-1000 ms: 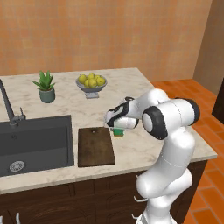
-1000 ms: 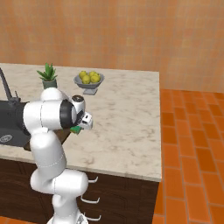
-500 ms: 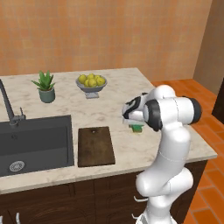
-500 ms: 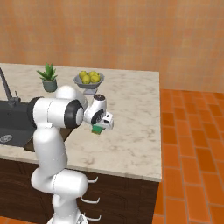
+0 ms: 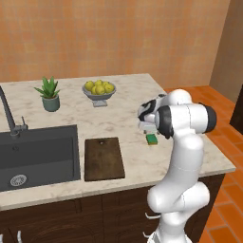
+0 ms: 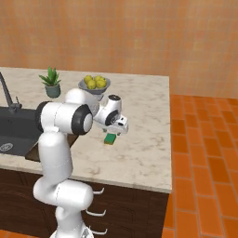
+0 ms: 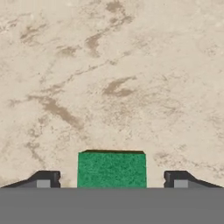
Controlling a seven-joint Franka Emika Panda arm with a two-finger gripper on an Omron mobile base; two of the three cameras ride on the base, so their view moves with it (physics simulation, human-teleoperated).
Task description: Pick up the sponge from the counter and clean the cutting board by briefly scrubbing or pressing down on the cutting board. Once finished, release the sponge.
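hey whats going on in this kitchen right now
A white robot arm's hand hangs over the beige marble counter, fingers spread wide apart with gaps on both sides of the small green-topped sponge. The sponge lies on the counter, to the right of the dark brown wooden cutting board, not on it.

The small rectangular green-topped sponge (image 5: 152, 139) lies flat on the wide beige marble-patterned stone counter (image 5: 118, 118), well to the right of the board and apart from it. The flat dark brown wooden cutting board (image 5: 103, 158) with rounded corners lies near the counter's front edge, just beside the sink, a small hole near its far short edge.
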